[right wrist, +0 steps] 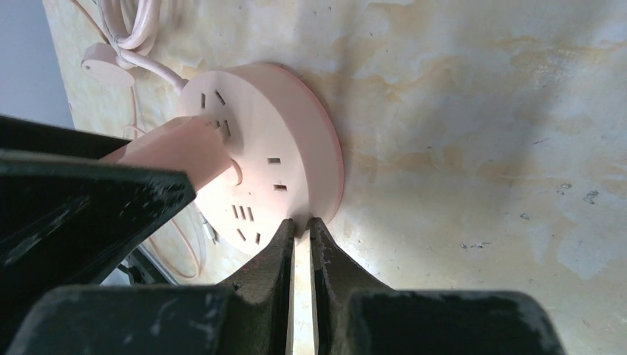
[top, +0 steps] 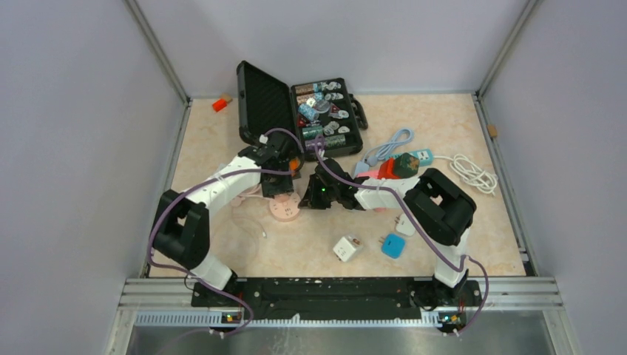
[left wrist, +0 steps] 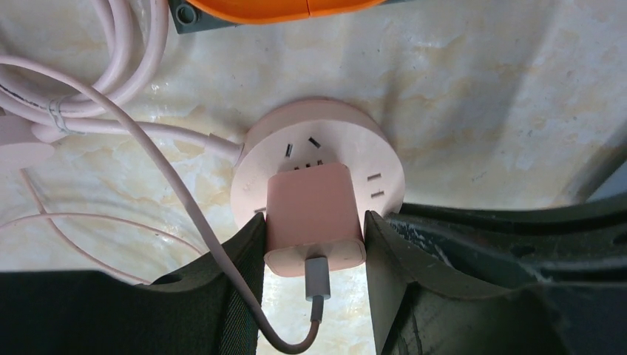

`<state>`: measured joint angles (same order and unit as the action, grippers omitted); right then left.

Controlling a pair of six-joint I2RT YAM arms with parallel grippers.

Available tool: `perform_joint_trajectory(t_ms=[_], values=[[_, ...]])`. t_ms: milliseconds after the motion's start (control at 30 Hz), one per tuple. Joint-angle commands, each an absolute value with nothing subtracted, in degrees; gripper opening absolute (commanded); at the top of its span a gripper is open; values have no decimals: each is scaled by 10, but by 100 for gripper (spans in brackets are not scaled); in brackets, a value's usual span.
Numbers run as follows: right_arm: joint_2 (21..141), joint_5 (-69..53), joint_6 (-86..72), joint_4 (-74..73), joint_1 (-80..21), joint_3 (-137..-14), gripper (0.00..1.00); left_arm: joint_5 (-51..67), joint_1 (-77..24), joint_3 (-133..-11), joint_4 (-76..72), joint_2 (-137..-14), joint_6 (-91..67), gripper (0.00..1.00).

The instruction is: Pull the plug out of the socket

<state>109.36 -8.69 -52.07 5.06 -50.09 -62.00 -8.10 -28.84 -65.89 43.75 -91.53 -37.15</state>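
- Left tool: fingers pinch the pink plug, one black pad against each of its flat sides.
- Pink plug: a squarish charger block at the face of the round pink socket, toward the socket's edge nearest the left wrist camera. Whether the prongs are fully seated cannot be told.
- A grey USB connector sits in the plug's outer end; its thin pink cable loops away across the left finger.
- Right tool: fingers pressed together with only a thin slit between them, holding nothing. The tips touch the socket's rim at the side away from the plug.
- Socket: lies flat on the marbled tabletop, between the two tools, with several slot pairs showing on its face.
- The socket's own pink cord is bundled just beside it, on the left.
- Further out in the top view: an open black case of small parts at the far side, a white adapter and a blue adapter near the arm bases, and a coiled white cable at the right.
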Motion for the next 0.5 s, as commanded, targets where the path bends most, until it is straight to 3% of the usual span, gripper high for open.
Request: perform_joint_trajectory(t_ms=[0, 467], values=[[1129, -24, -493, 10, -501, -609, 7, 34, -296, -646, 409, -848, -353, 21], [1111, -37, -488, 25, -501, -604, 9, 14, -286, -621, 457, -777, -335, 22]])
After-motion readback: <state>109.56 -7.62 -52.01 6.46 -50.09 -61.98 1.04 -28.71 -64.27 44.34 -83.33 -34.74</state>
